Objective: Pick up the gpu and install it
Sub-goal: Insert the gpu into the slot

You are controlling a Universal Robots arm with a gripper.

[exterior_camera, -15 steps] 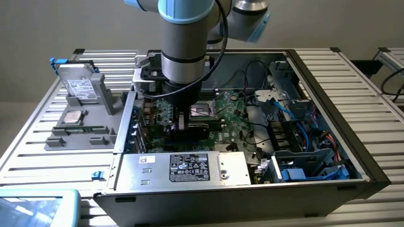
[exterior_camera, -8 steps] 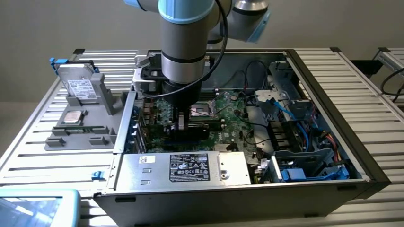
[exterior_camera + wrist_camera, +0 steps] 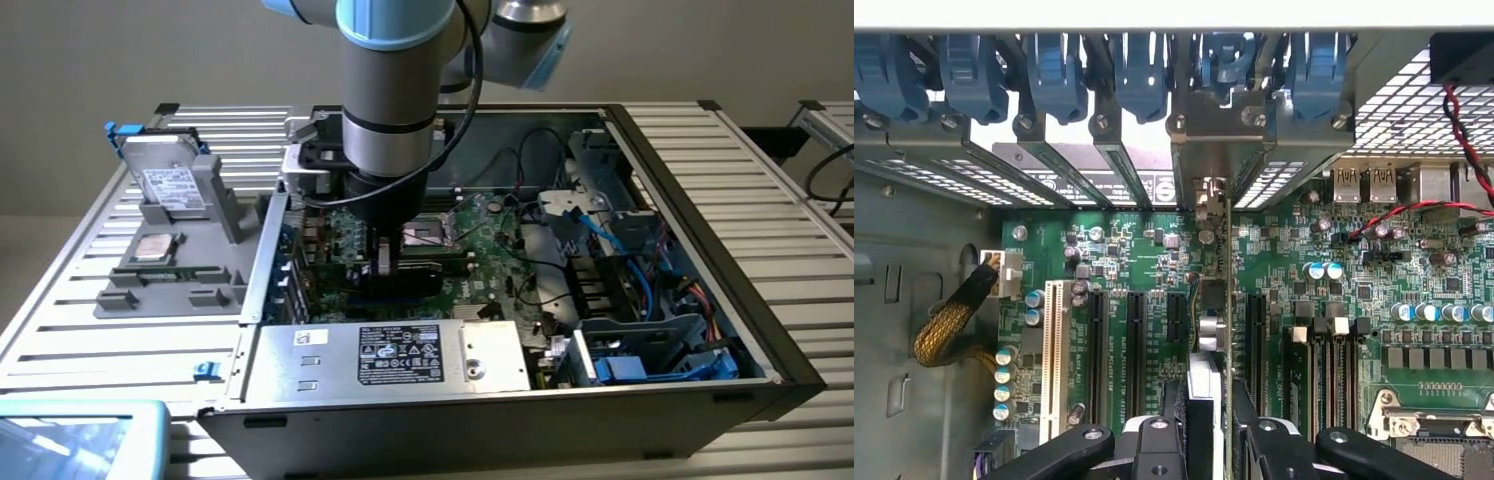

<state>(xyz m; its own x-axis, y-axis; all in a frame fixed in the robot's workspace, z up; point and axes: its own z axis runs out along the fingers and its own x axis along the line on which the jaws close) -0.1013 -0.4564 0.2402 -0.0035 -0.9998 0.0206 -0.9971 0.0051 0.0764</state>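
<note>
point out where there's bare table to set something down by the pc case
Bare slats of the table on the exterior view's right of the case, and a strip between the grey holder and the table's near edge. Inside the case is crowded: cables, motherboard, the gripper clamped on the gpu.

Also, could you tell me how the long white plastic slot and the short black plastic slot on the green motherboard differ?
Colour: the long white plastic slot is pale, the short black plastic slot dark.
Length: the white slot runs far longer than the black one.
Place: the white slot lies nearer the yellow braided cable; the black slot lies beside the edge-on green gpu card.
Both are empty and lie parallel on the green motherboard.
</note>
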